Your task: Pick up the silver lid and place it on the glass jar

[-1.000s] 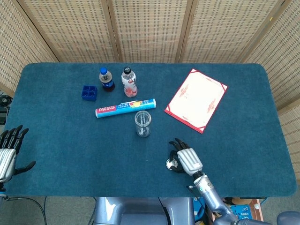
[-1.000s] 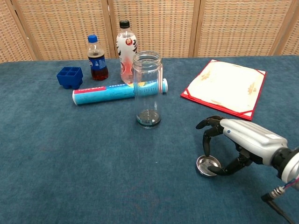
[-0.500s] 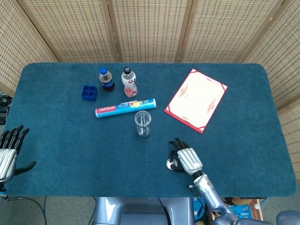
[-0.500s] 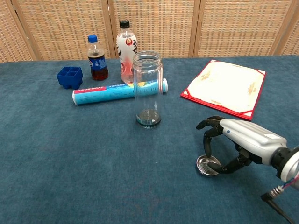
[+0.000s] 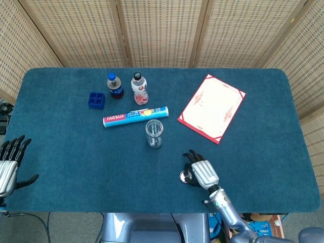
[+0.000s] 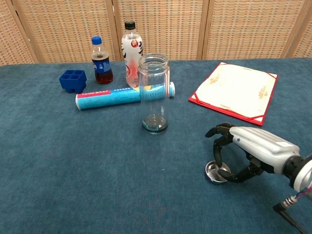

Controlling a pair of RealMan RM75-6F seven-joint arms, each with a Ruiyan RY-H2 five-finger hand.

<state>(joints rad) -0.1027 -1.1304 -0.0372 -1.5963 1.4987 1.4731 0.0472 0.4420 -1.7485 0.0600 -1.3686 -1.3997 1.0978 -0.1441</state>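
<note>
We are curling our right hand [image 6: 253,153] over the silver lid [image 6: 217,172], fingertips [image 6: 218,160] and thumb touching its rim while it is lying flat on the blue table [image 6: 73,165], hollow side facing up, round with no long axis. The chest view is showing the lid's ribbed bowl; the head view is showing only a small grey disc. The glass jar [image 6: 153,92] is standing upright, mouth up, well beyond the fingertips. Our left hand [image 5: 9,164] is held above the table's left end, fingers spread, holding nothing
</note>
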